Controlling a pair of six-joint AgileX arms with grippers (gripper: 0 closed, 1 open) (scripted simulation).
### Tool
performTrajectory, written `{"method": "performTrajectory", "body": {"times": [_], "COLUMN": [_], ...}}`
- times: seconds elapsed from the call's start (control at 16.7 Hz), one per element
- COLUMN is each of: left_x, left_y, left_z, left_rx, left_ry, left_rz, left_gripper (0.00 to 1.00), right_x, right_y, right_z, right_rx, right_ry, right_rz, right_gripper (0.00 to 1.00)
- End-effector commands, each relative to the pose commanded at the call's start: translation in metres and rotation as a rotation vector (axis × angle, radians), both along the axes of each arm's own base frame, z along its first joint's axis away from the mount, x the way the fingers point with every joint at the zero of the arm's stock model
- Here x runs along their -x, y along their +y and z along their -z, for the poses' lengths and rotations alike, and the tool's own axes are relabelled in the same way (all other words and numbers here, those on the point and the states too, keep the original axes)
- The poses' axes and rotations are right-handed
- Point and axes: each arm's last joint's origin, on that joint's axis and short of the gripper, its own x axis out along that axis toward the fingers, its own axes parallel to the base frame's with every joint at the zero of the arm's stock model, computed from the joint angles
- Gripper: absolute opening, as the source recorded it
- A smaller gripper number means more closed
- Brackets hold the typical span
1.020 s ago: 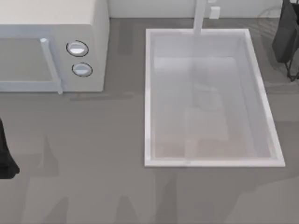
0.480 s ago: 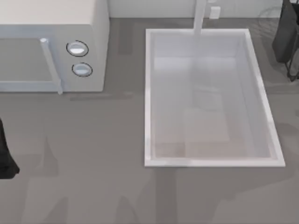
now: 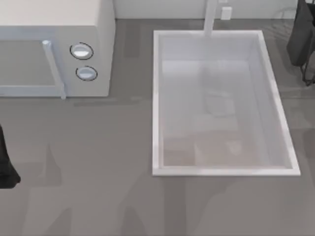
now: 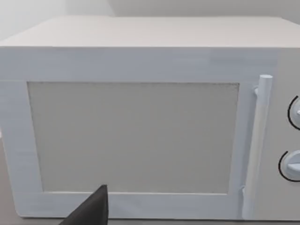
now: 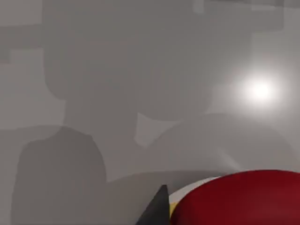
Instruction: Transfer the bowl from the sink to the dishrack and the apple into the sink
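The white sink (image 3: pixel 156 103) lies right of centre in the top view, its basin bare, with the faucet (image 3: pixel 210 17) at its far rim. The dishrack's thin dark wires (image 3: pixel 308 77) peek in at the far right edge. In the right wrist view, the red apple (image 5: pixel 239 199) hangs close above the grey table. It presses against a dark fingertip (image 5: pixel 158 208) of my right gripper, which looks shut on it. The bowl is out of view. My left arm (image 3: pixel 6 164) is parked at the left edge, and one of its fingertips (image 4: pixel 96 208) faces the microwave.
A white microwave (image 3: pixel 54 49) with two knobs stands at the far left, and its door (image 4: pixel 133 136) is shut. A solid black block (image 3: pixel 301 34) stands by the rack at the far right. Grey tabletop (image 3: pixel 98 196) spreads in front of the sink.
My left arm's visible part stays put in the top view. The soft shadows on the table's front and the faint sheen on the sink floor have shifted slightly.
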Motion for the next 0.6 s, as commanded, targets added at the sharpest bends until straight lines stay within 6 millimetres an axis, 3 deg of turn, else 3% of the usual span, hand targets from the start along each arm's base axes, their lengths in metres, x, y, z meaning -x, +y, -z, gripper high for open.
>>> {"method": "performTrajectory", "body": {"times": [0.3, 0.6], "left_x": [0.0, 0.0], "left_y": [0.0, 0.0], "left_z": [0.0, 0.0], "left_rx": [0.0, 0.0], "left_ry": [0.0, 0.0], "left_rz": [0.0, 0.0], "left_gripper": [1.0, 1.0], "right_x": [-0.016, 0.0], "right_y": [0.067, 0.14], "right_z": [0.011, 0.011], "right_rx": [0.101, 0.074], "right_ry": [-0.376, -0.792], "right_rz": [-0.088, -0.12], "right_gripper": [0.0, 0.0]}}
